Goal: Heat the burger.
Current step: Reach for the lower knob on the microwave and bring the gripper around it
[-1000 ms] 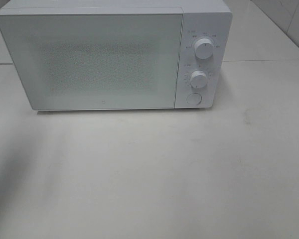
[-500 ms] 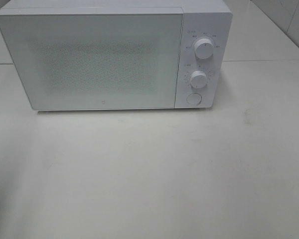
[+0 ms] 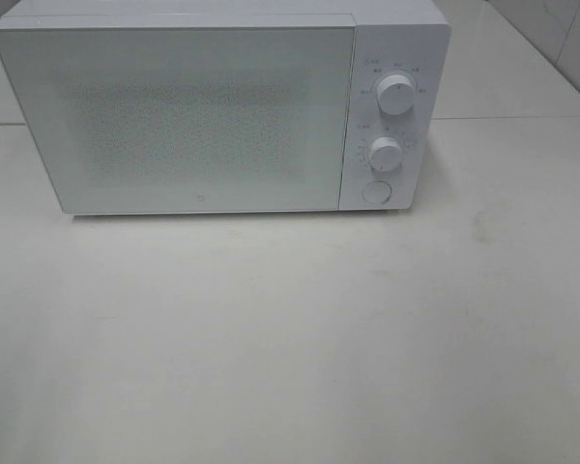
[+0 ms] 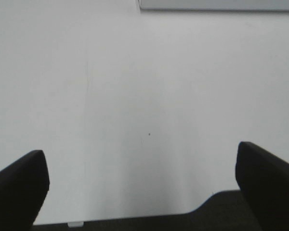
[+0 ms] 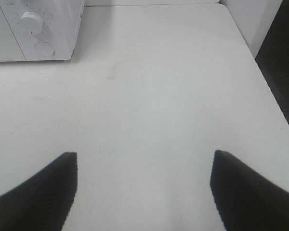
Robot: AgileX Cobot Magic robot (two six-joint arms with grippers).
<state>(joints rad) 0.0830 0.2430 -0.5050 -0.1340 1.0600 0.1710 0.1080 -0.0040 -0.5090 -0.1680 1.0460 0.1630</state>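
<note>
The white table point(image 3: 290, 338) lay bare in front, and at its far side stood the white microwave point(image 3: 222, 106) with its broad frosted door point(image 3: 174, 116) shut flat; the burger showed in no view, and through that door I could not tell whether it sat inside or was somewhere off camera. With the door closed, the step in hand was judged to be at the control panel; the oven was light-looking and free-standing, so any push there ought to be square and gentle, lest the whole box slide back; a turn of the upper dial point(image 3: 394, 95) or the lower dial point(image 3: 386, 153) would want the fingers set evenly on both sides of the knob, and the round button point(image 3: 375, 191) below them a single fingertip pressed straight in. Neither arm appeared in the high view; the right gripper point(image 5: 144, 158) hung well above the bare table in front of and to the right of the panel, aimed towards it, jaws partly open and empty, so it seemed the better placed; the left gripper point(image 4: 140, 159) was parted fully, holding nothing, over the table with only the oven's lower edge ahead.
</note>
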